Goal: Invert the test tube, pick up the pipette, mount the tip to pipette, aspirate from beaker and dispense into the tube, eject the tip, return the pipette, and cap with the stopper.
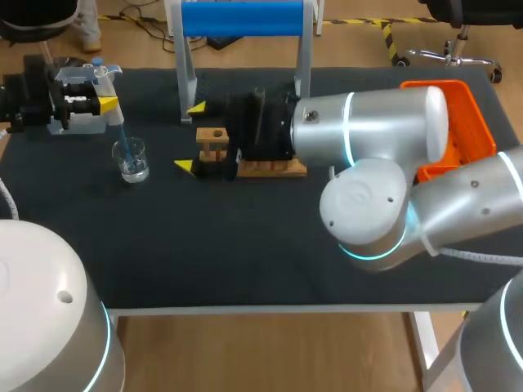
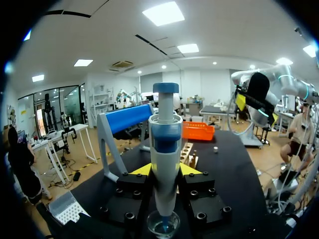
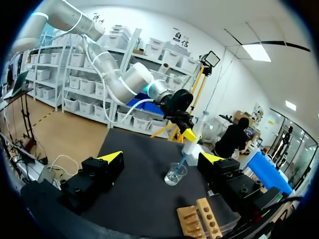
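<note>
My left gripper (image 1: pixel 96 96) at the table's far left is shut on a white and blue pipette (image 2: pixel 164 149), held upright between its fingers. The pipette's blue tip (image 1: pixel 122 139) dips into a small glass beaker (image 1: pixel 131 159) holding clear liquid; this beaker (image 2: pixel 163 224) stands right under the left gripper (image 2: pixel 165 170). My right gripper (image 1: pixel 190 137) stands open beside the wooden tube rack (image 1: pixel 214 145), with nothing between its fingers. From the right gripper (image 3: pixel 162 158), the beaker (image 3: pixel 175 174) and pipette (image 3: pixel 189 147) lie ahead and the rack (image 3: pixel 199 219) close below. No test tube shows clearly.
A frame with a blue roll (image 1: pixel 242 18) stands at the back behind the rack. An orange bin (image 1: pixel 470 122) sits at the far right, partly behind my right arm. A white tip box (image 2: pixel 67 209) lies beside the left gripper.
</note>
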Action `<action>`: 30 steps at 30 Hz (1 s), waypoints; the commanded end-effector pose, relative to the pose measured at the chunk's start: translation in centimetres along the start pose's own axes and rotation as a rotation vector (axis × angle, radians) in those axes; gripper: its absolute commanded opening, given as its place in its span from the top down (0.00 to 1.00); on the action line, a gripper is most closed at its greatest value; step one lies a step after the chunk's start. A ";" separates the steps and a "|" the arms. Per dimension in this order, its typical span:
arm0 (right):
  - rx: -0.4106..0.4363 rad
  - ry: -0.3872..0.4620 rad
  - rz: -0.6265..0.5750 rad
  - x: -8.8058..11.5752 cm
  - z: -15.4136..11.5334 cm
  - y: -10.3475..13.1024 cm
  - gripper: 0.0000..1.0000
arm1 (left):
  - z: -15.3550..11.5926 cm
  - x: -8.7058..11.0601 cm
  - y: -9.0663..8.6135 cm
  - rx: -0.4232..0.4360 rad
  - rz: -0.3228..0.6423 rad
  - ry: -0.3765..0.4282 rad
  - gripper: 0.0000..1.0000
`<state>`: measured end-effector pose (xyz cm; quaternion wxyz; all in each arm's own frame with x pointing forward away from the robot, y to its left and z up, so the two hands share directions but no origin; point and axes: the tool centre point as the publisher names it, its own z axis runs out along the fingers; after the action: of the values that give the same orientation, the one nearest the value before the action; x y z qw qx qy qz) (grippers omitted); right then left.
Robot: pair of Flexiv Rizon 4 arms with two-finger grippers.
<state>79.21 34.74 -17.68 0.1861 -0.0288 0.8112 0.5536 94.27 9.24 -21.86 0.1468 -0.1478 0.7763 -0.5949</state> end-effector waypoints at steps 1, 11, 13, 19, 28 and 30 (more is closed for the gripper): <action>0.084 0.106 -0.017 -1.3 -0.6 1.2 0.00 | 0.0 0.0 0.0 0.000 0.002 -0.002 1.00; 0.070 0.132 -0.025 -4.7 -0.2 3.1 0.00 | 0.0 0.0 0.0 0.000 0.002 -0.002 1.00; 0.060 0.144 -0.009 -5.4 0.0 3.3 0.00 | 0.0 0.0 0.0 0.000 0.002 -0.002 1.00; 0.045 0.171 -0.006 -7.2 0.2 4.3 0.00 | 0.0 0.0 0.0 0.000 0.002 -0.002 1.00; -0.011 0.238 0.026 -9.3 0.6 5.6 0.00 | 0.0 0.0 0.0 0.000 0.002 -0.002 1.00; -0.026 0.266 0.042 -9.6 0.6 5.7 0.00 | 0.0 0.0 0.0 0.000 0.002 -0.002 1.00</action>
<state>86.26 36.02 -10.01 0.1297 -0.0463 0.8156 0.5620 94.27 9.23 -21.87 0.1468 -0.1478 0.7763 -0.5950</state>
